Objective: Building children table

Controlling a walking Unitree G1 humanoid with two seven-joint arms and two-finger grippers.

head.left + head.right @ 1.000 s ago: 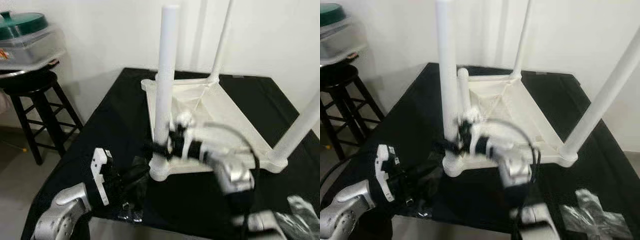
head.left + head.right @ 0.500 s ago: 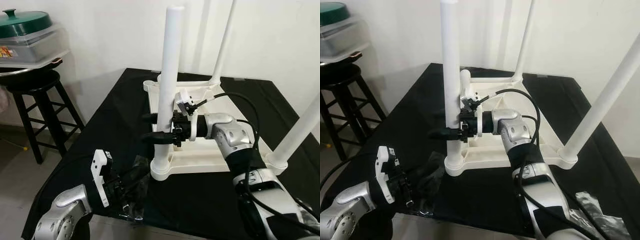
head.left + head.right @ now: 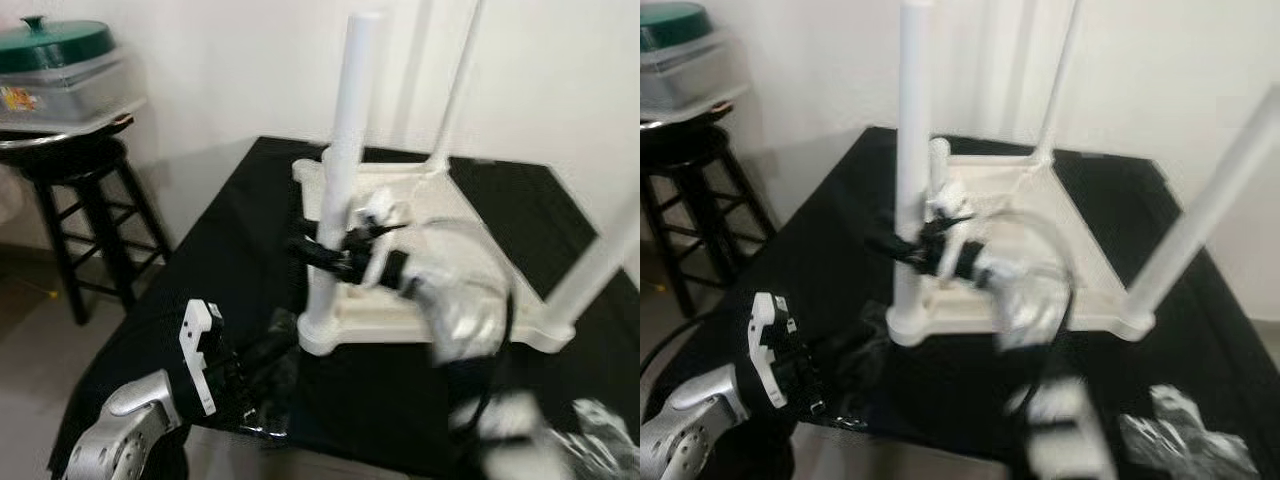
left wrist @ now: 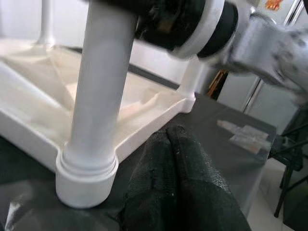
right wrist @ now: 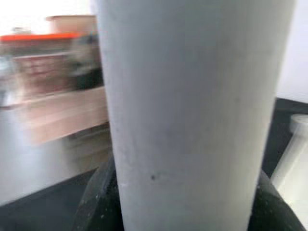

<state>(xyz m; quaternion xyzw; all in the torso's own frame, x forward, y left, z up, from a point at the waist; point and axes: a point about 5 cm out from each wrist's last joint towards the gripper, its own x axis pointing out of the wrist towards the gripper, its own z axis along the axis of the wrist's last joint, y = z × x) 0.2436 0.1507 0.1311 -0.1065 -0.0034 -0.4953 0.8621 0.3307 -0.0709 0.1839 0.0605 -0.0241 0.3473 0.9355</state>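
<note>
Upside-down white plastic children's table (image 3: 440,250) on a black-covered work surface (image 3: 230,250), tabletop face down, legs rising straight up. Nearest corner leg (image 3: 345,170) — a smooth, matte white tube, long axis vertical, seated in a ringed round socket (image 4: 86,175) at the frame's corner. Two more legs in view: a thin one at the far corner (image 3: 455,85), and a thicker one at the right corner (image 3: 1200,210), appearing to lean outward toward the top. Underside of the top ribbed, with diagonal braces meeting near the middle.

Right gripper (image 3: 318,252) at about the middle of the near leg's height, black fingers either side of the tube and clasping it; the right wrist view shows the pale cylinder close up with dark finger pads (image 5: 98,197) at both edges. Silver forearm blurred behind it, a thin black cable looping above.

Left gripper (image 3: 268,358) low near the front table edge, just short of the socket, fingers pressed together (image 4: 178,178) with nothing between them — rough, dark, textured surfaces.

Crinkled clear plastic wrap (image 3: 1180,440) at the surface's front right. To the left, a dark wooden stool (image 3: 85,220) bearing a clear container with a green lid (image 3: 55,45).
</note>
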